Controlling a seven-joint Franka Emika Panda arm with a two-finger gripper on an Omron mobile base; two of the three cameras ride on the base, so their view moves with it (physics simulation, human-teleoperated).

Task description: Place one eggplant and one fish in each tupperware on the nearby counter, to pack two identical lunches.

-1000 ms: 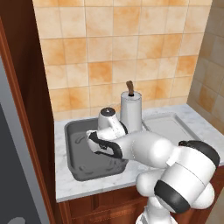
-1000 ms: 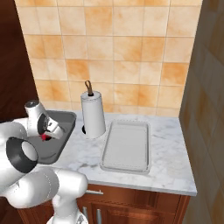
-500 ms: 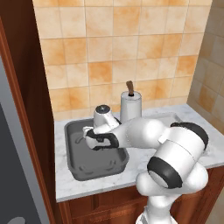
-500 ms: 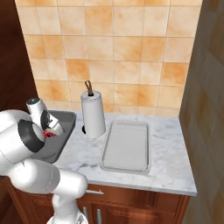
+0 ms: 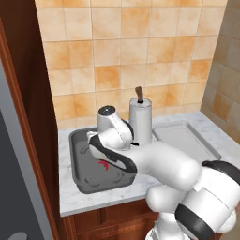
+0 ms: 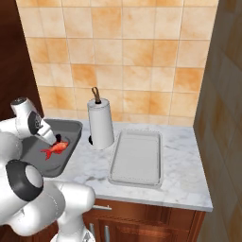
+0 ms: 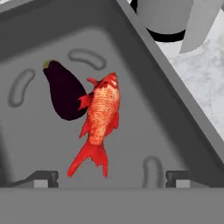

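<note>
The deep dark grey tupperware (image 5: pixel 80 181) stands at the counter's left end, and its wall (image 7: pixel 175 113) runs across the hand view. Inside it lie a dark purple eggplant (image 7: pixel 63 89) and the red-orange fish (image 7: pixel 101 118), whose side rests against the eggplant. The fish (image 6: pixel 56 148) also shows on that container's floor from the right. My gripper (image 7: pixel 111 178) hangs open just above them, its fingertips (image 7: pixel 41 178) wide apart and holding nothing. The shallow pale tupperware (image 6: pixel 137 156) sits to the right with nothing in it.
An upright white paper-towel roll (image 6: pixel 101 124) stands between the two containers, close to the dark one's right rim. Tiled walls close off the back and the right. A dark wooden panel (image 5: pixel 28 117) rises left of the counter.
My jaws have opened wide and let go of the red-orange fish, which now lies in the dark container beside the eggplant. The arm has swung further left over that container.
</note>
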